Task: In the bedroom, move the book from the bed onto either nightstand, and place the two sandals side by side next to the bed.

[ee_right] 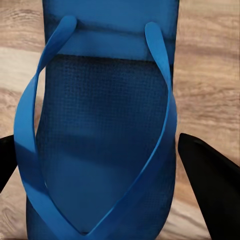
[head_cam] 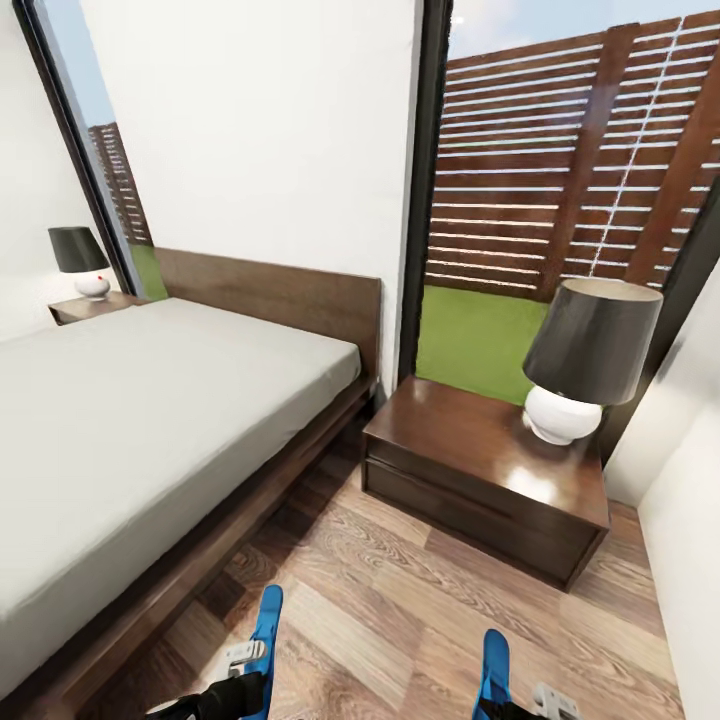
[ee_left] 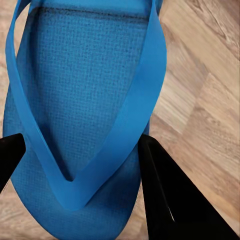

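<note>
Two bright blue sandals hang low over the wood floor at the foot of the head view, each seen edge-on. My left gripper [head_cam: 246, 662] is shut on the left sandal [head_cam: 266, 625]; in the left wrist view its black fingers [ee_left: 167, 195] press both sides of that sandal [ee_left: 75, 75]. My right gripper [head_cam: 535, 702] is shut on the right sandal [head_cam: 495, 655], whose sole [ee_right: 105, 100] sits between the right fingers [ee_right: 210, 185]. The bed [head_cam: 130, 420] with its grey mattress lies to the left. A nightstand [head_cam: 470, 450] stands ahead to the right. The book is out of view.
A black-shaded lamp with a white base [head_cam: 580, 365] stands on the near nightstand's right end. A second nightstand [head_cam: 85, 308] with a like lamp [head_cam: 82, 262] sits beyond the bed. Wood floor [head_cam: 400, 590] runs between bed and nightstand; a white wall [head_cam: 690, 540] closes the right.
</note>
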